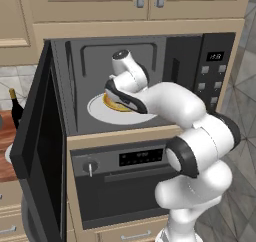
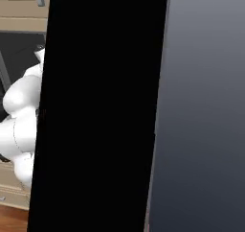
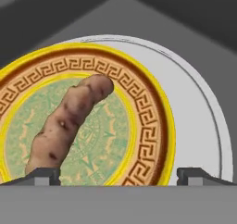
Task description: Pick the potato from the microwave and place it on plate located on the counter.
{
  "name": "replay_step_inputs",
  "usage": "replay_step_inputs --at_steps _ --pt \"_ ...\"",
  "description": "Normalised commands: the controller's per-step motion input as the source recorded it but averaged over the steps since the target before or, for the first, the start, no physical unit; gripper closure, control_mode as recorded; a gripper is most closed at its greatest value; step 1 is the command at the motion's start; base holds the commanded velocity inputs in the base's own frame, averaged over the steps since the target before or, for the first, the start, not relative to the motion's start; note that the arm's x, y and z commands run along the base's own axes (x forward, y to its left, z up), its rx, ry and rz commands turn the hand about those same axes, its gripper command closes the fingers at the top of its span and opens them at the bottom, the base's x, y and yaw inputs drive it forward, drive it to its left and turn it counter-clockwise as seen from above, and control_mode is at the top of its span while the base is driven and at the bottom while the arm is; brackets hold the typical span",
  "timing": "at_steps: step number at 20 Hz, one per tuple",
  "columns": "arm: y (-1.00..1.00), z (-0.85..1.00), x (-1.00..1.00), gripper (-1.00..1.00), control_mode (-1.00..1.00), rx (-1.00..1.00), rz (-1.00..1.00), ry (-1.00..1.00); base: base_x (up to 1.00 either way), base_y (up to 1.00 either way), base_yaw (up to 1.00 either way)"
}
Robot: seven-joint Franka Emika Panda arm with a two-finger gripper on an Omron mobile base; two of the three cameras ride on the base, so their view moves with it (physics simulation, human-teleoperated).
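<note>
Gripper point(image 3: 118, 174) spread wide and empty, inside the one microwave point(image 1: 150, 76). One potato point(image 3: 69, 123) lies on one yellow-rimmed dish point(image 3: 148, 121) atop one white turntable point(image 3: 203, 126), at eleven o'clock from the fingertips.

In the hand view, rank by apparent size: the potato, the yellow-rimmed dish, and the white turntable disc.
1. White turntable disc, widest, showing beyond the dish.
2. Yellow-rimmed dish, cut off at the left edge, so its full extent is unsure.
3. Potato, clearly smallest, lying on the dish.
</note>
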Motion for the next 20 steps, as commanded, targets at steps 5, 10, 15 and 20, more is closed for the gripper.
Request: replay_step_inputs --at_steps 5,10,15,20 --pt "0.0 -0.07 0.44 -1.0 -1.0 0.0 0.0 0.03 0.0 0.0 0.0" --pt "0.0 -0.26 0.28 -1.0 -1.0 0.0 0.0 0.0 0.0 0.0 0.0" --pt "0.0 -0.26 0.21 -1.0 -1.0 0.0 0.0 0.0 0.0 0.0 0.0" --pt "0.0 -0.15 0.27 -1.0 -1.0 0.0 0.0 0.0 0.0 0.0 0.0"
